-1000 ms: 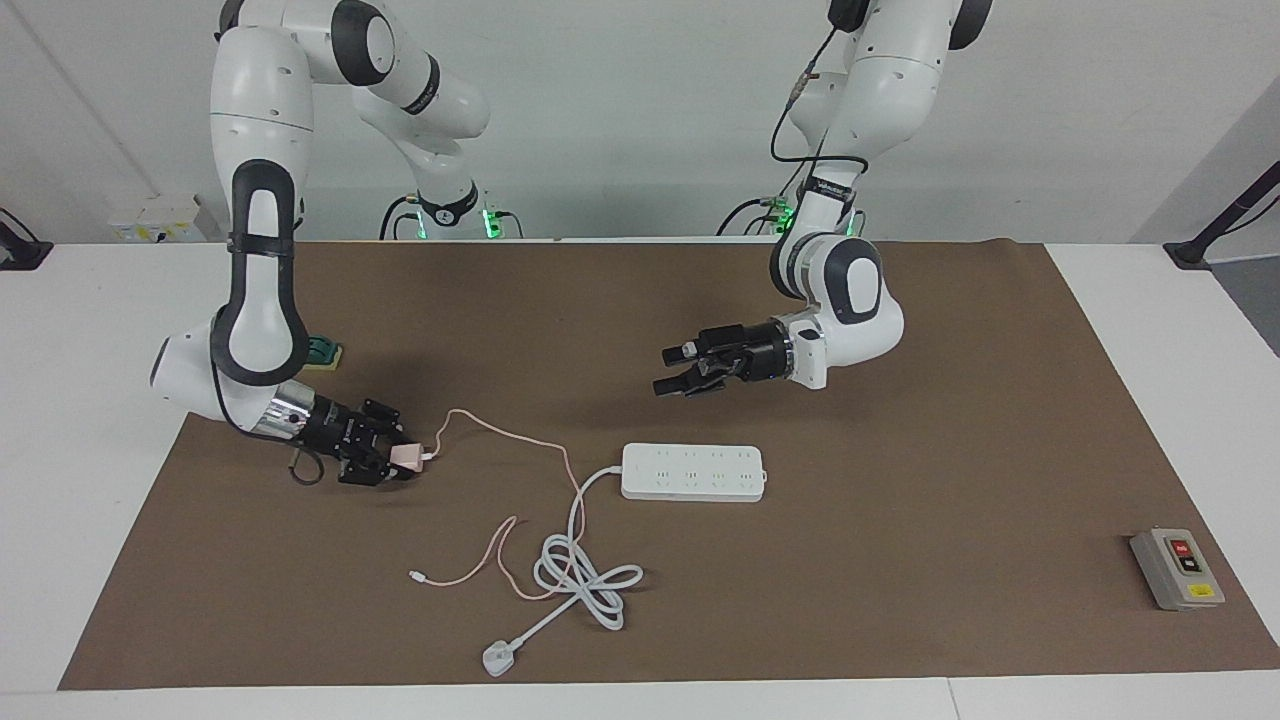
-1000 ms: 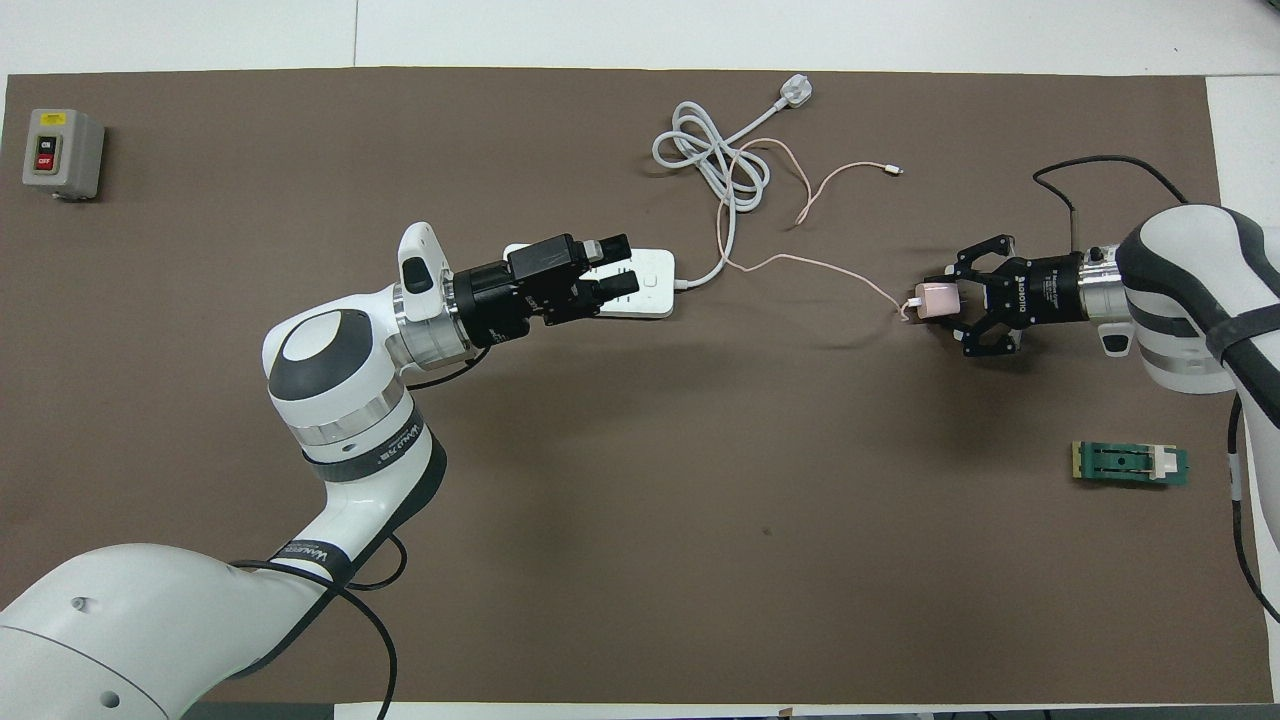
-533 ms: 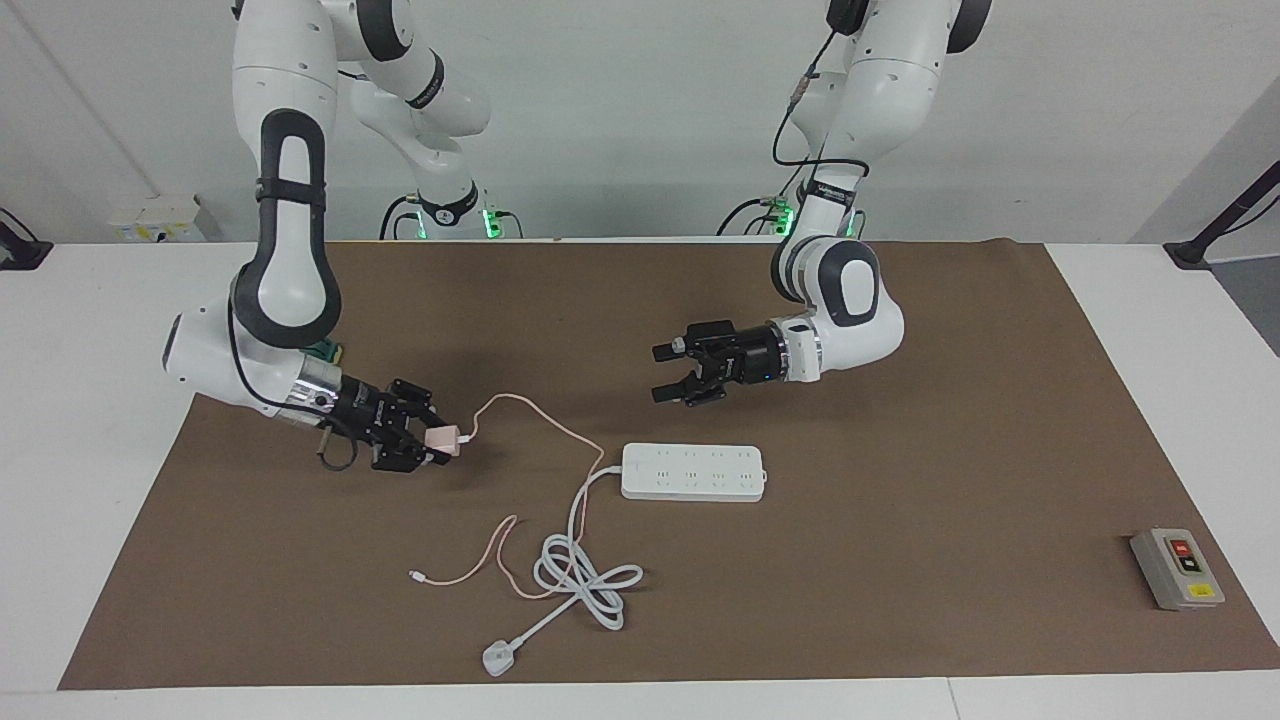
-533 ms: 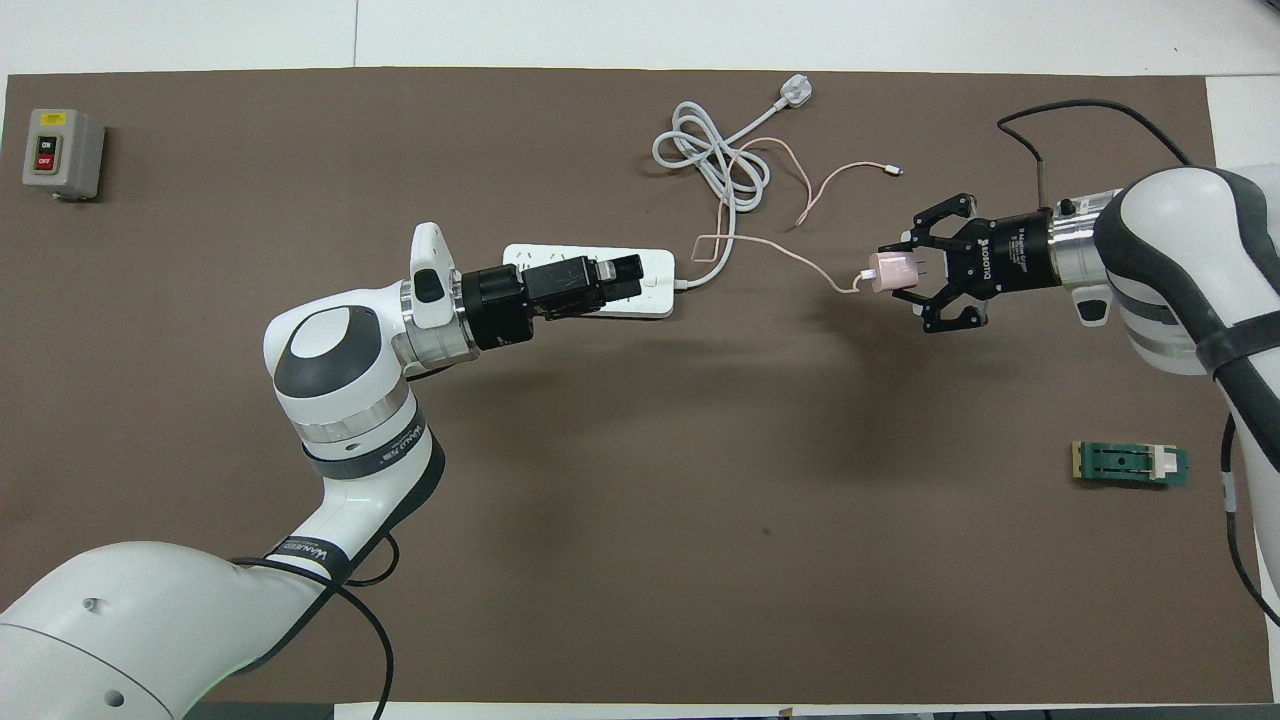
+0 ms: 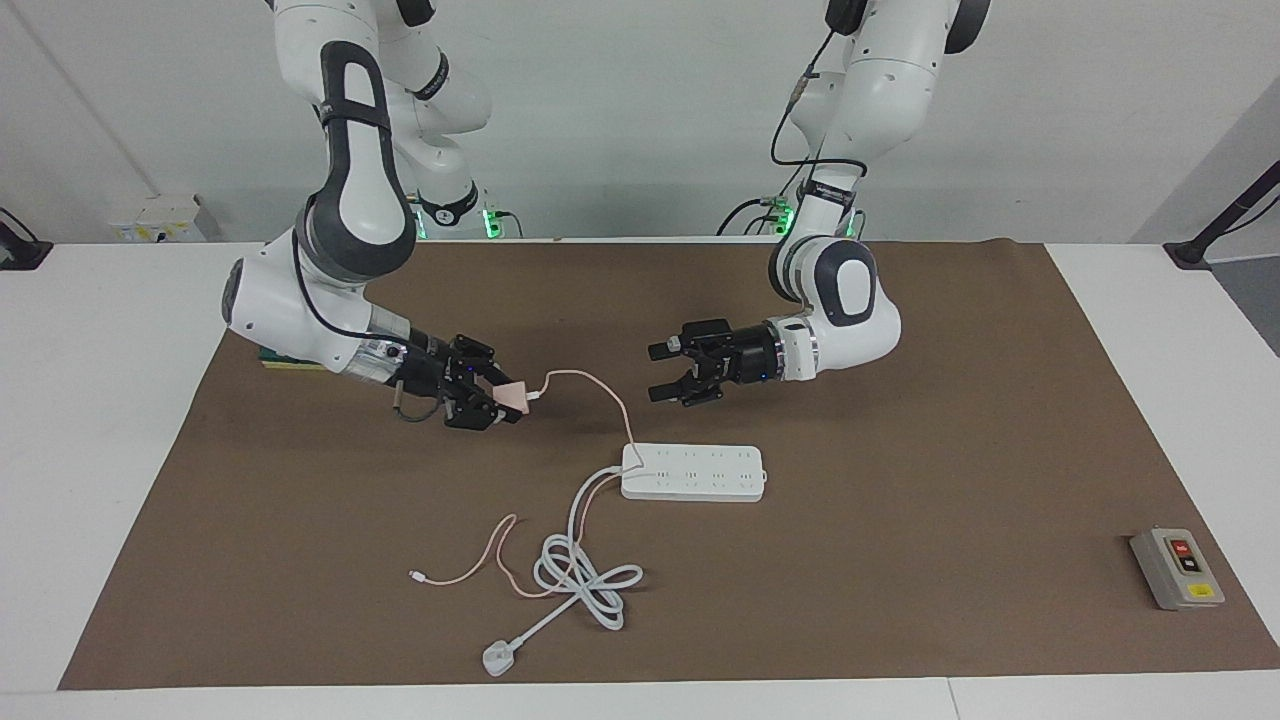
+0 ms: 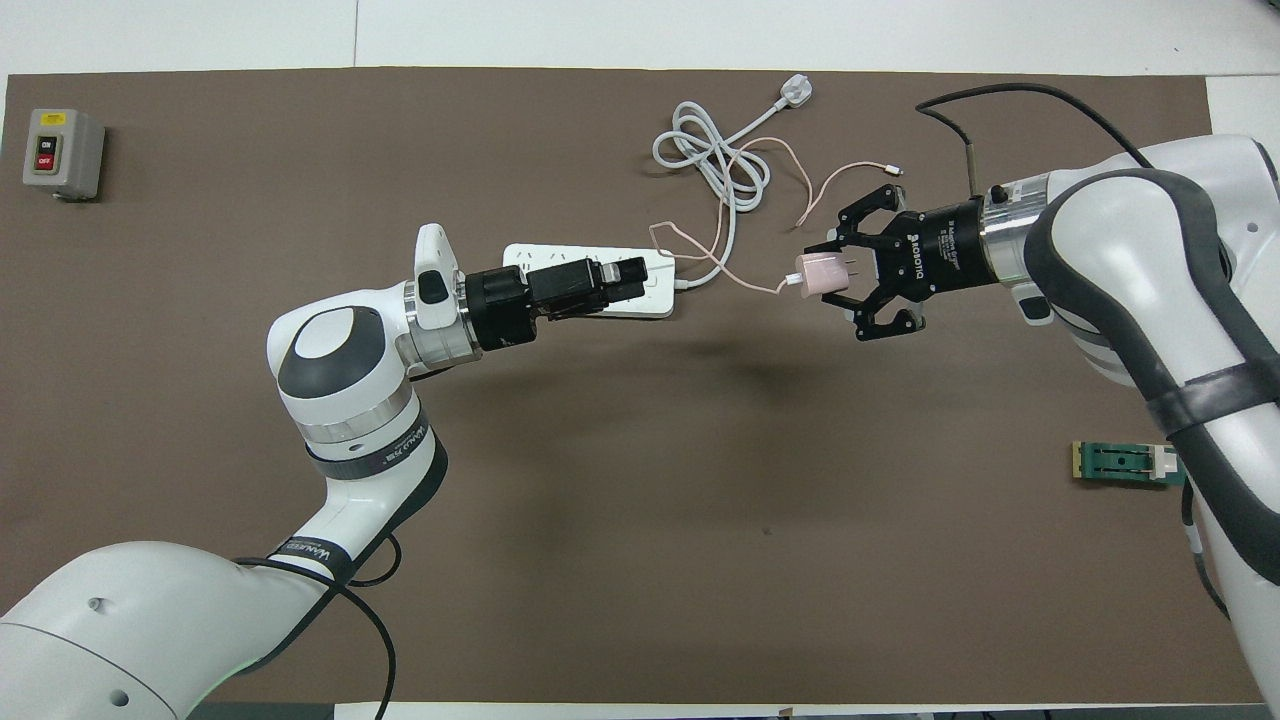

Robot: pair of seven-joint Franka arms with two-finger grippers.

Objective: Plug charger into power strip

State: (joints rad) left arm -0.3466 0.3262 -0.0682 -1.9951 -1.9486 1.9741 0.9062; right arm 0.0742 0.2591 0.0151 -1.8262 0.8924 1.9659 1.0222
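Observation:
My right gripper [image 5: 503, 401] [image 6: 845, 278] is shut on the pale pink charger [image 5: 515, 395] [image 6: 818, 274] and holds it in the air over the mat, toward the right arm's end from the power strip [image 5: 693, 472] [image 6: 662, 282]. The charger's thin pink cable [image 5: 600, 392] droops to the strip's cord end and trails on to the white cord coil. The white strip lies flat mid-mat. Over it hangs my left gripper [image 5: 657, 372] [image 6: 640, 278], open and empty; in the overhead view it covers much of the strip.
The strip's thick white cord lies coiled [image 5: 585, 575] [image 6: 712, 150], ending in a three-pin plug [image 5: 496, 657] [image 6: 795, 92] near the mat's edge farthest from the robots. A grey switch box [image 5: 1177, 569] [image 6: 62, 152] sits at the left arm's end. A green part [image 6: 1128, 463] lies near the right arm.
My right gripper has lifted the charger off the mat and carried it toward the power strip, dragging the pink cable along. The left gripper has turned slightly and stayed over the strip.

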